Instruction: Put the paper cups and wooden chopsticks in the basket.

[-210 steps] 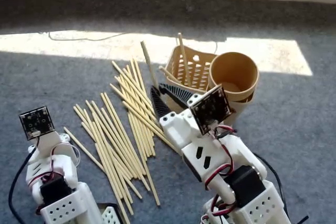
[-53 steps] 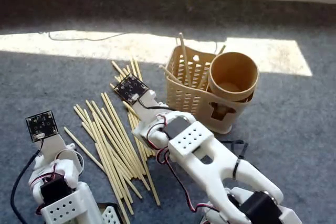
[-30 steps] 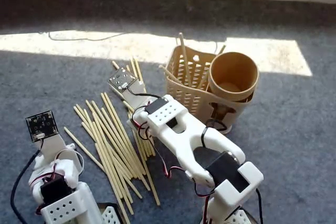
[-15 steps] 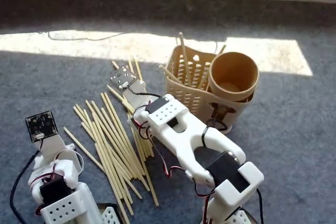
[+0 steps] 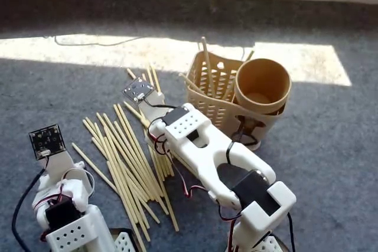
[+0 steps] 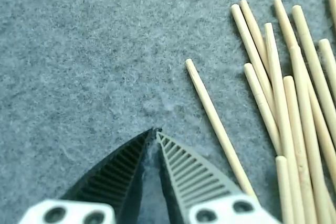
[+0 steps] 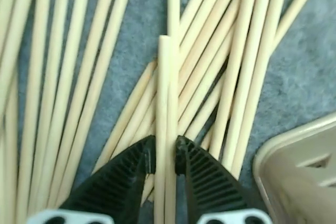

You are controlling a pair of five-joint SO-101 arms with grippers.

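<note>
Grey carpet (image 5: 331,146) covers the floor, with a band of sunlight (image 5: 88,51) across its far side and a thin cable (image 5: 88,43) lying in it. We see the basket (image 5: 212,107) standing at the near edge of that light. A cup (image 5: 263,84) sits upright in the end of it away from the pile, and a few sticks (image 5: 207,63) lean inside it. Most chopsticks (image 5: 127,151) lie fanned on the carpet between the two arms, beside the basket.

The right arm (image 5: 201,146) stretches over the pile's far part, near the basket. In its wrist view we find the right gripper (image 7: 164,153) low over the pile, two chopsticks side by side between its fingers, running straight out ahead of them. Neighbours lie against them, and we cannot tell whether they are off the carpet. A corner of the basket shows close by.

The left arm (image 5: 59,205) is at the near left. We see the left gripper (image 6: 156,131) pointing down at bare carpet, fingers together at the tips, with a lone stick (image 6: 218,124) just beside it and more farther off.
</note>
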